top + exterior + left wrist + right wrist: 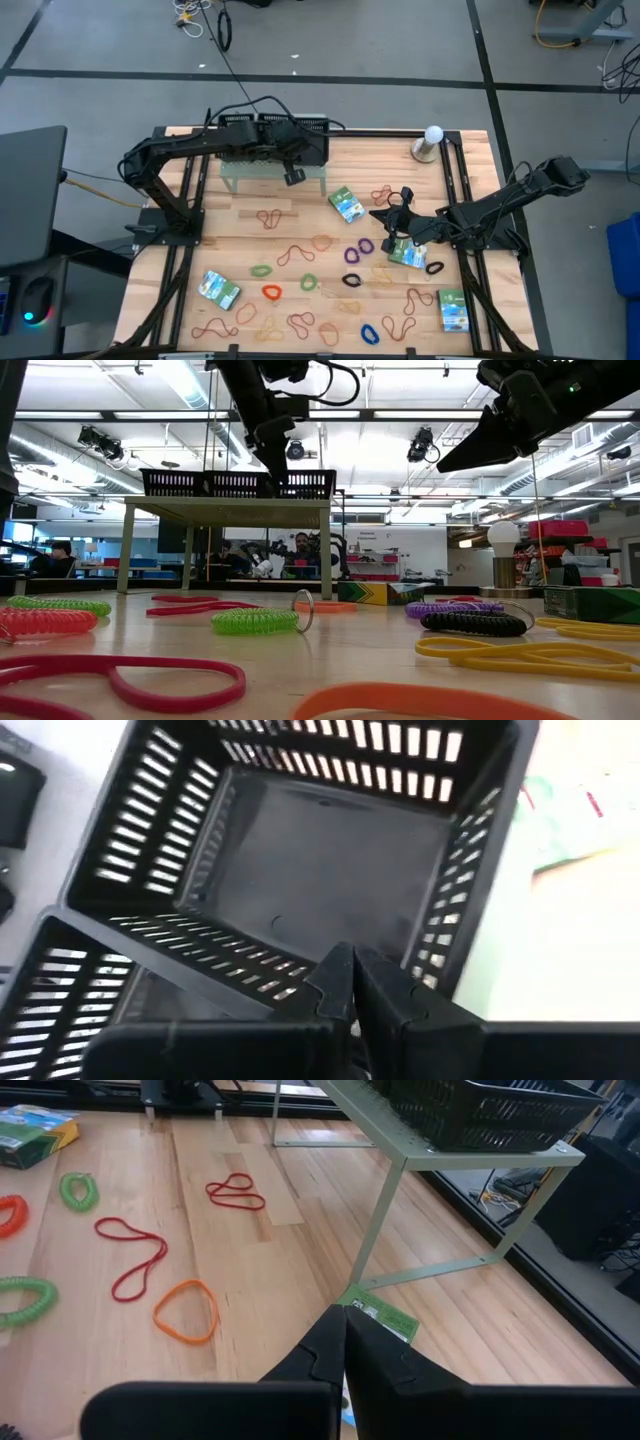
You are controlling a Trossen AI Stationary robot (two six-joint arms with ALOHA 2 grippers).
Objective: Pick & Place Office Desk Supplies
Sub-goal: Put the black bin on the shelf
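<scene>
1. The left gripper (293, 176) hangs over the near edge of the pale-green shelf (240, 166) at the back of the table, right over the black mesh trays (302, 127) that sit on top of it.
2. Its fingers (340, 982) are pressed together with nothing between them; past them, the left wrist view looks down into one mesh tray (330, 850), whose floor is bare.
3. The right gripper (402, 212) is held above the right half of the table, its arm reaching in from the right edge.
4. Its fingers (340, 1345) are also clenched tight and carry nothing; from table height only its dark bulk (520, 410) shows, high at the upper right.
5. Just beneath that gripper, a green packet (380, 1315) lies flat on the wood.
6. The other packets are scattered: one near the table's middle (346, 205), one at the front right (453, 310) and one at the front left (218, 290).
7. Rubber-band loops litter the front half of the wooden table (190, 260), well apart from the trays, among them a red one (272, 292), a green one (308, 283), a purple one (353, 255) and a blue one (368, 333).
8. A white bulb on a stand (431, 140) sits at the back right corner.
9. People (300, 545) are visible in the room beyond the table.
</scene>
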